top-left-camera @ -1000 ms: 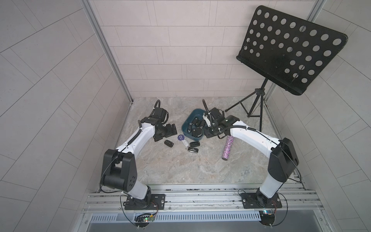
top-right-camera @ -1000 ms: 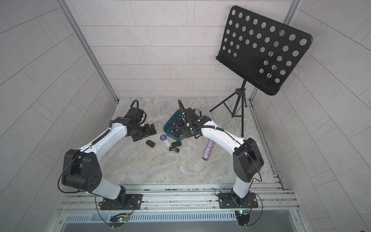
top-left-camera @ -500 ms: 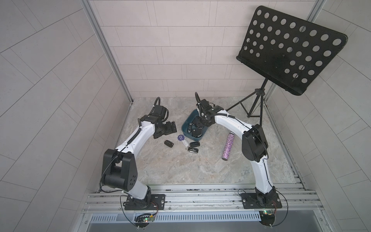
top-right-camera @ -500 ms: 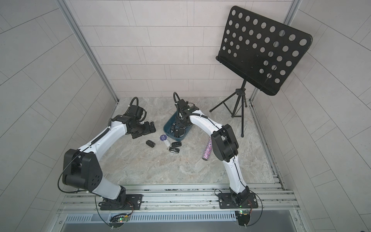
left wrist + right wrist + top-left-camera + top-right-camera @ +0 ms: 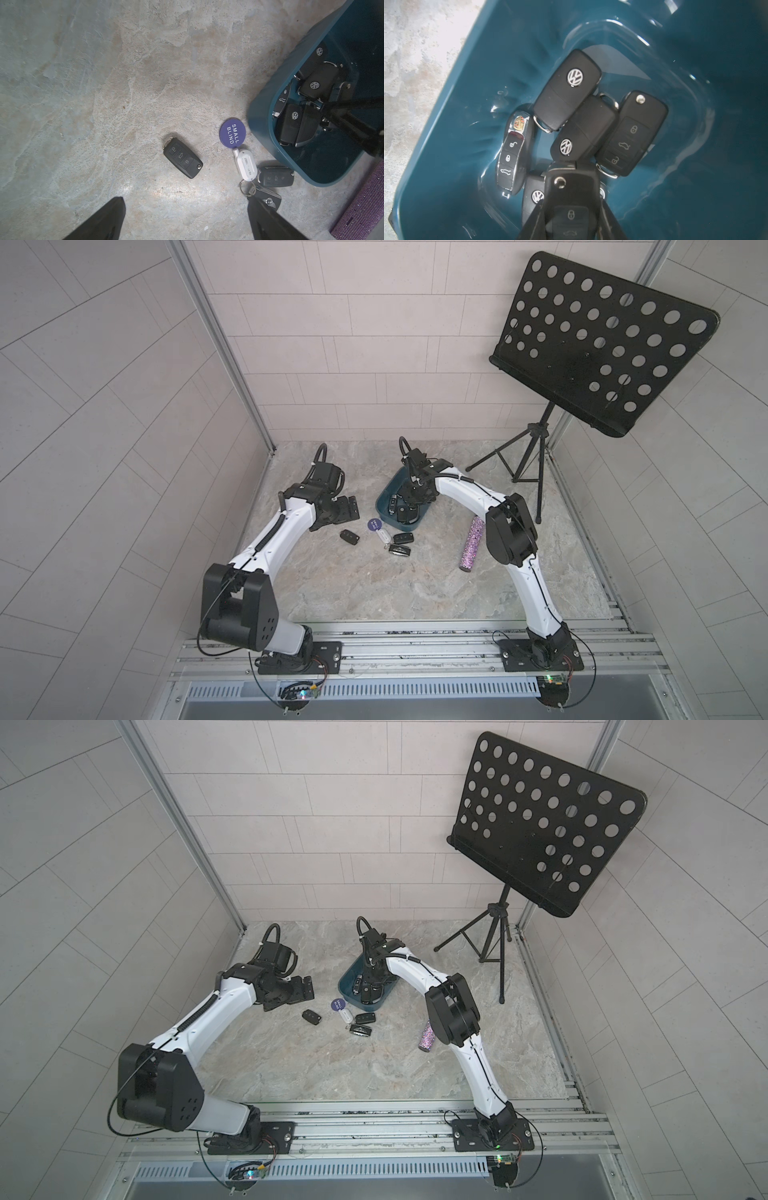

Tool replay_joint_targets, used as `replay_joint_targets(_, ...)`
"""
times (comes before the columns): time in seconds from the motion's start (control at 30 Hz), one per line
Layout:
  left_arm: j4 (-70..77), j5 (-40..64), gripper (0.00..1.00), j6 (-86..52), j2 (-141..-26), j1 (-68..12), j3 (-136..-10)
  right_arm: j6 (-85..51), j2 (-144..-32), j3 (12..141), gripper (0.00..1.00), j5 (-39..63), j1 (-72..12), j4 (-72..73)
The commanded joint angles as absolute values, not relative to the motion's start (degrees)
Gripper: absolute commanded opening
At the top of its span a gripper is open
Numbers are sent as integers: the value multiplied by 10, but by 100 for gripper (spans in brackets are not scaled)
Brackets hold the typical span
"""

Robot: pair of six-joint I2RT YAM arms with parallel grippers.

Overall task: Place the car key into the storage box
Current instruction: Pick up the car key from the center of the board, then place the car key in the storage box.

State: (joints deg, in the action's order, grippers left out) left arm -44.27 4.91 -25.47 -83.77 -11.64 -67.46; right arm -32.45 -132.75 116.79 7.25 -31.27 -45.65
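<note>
Right fingers (image 5: 535, 222): pinching a car key (image 5: 571, 197) inside the storage box (image 5: 446, 135).
Left fingers (image 5: 104, 222): hanging spread wide at the box's nine o'clock.

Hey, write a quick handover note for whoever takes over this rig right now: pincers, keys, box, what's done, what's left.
Left pincer: open, empty, hovering over the table.
Right pincer: shut on a black key fob, held inside the storage box, above the pile.
Done: six fobs lie in the box.
To do: release this fob; then one loose fob and two ringed fobs on the table beside the box.
</note>
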Motion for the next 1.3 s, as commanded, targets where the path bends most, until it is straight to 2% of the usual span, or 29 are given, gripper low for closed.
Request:
replay_joint_targets(0.0,-459,34,100,-248,-842,-113,-681,-344,-1344,1180,37,66,-309,-475)
replay_joint_targets(0.33,-467,36,100,-239,-856,-113,-690,-354,-1345,1185,54,80,-307,-476)
replay_joint_targets(0.77,-486,36,100,-257,-866,-113,-697,-330,-1264,1165,62,77,-307,-475)
replay_joint_targets(0.93,-504,24,100,-295,-880,-113,-705,-304,-1188,1100,69,78,-308,-445)
replay_joint_targets(1.27,-488,74,100,-391,-926,-113,-705,-244,-1013,900,95,129,-307,-368)
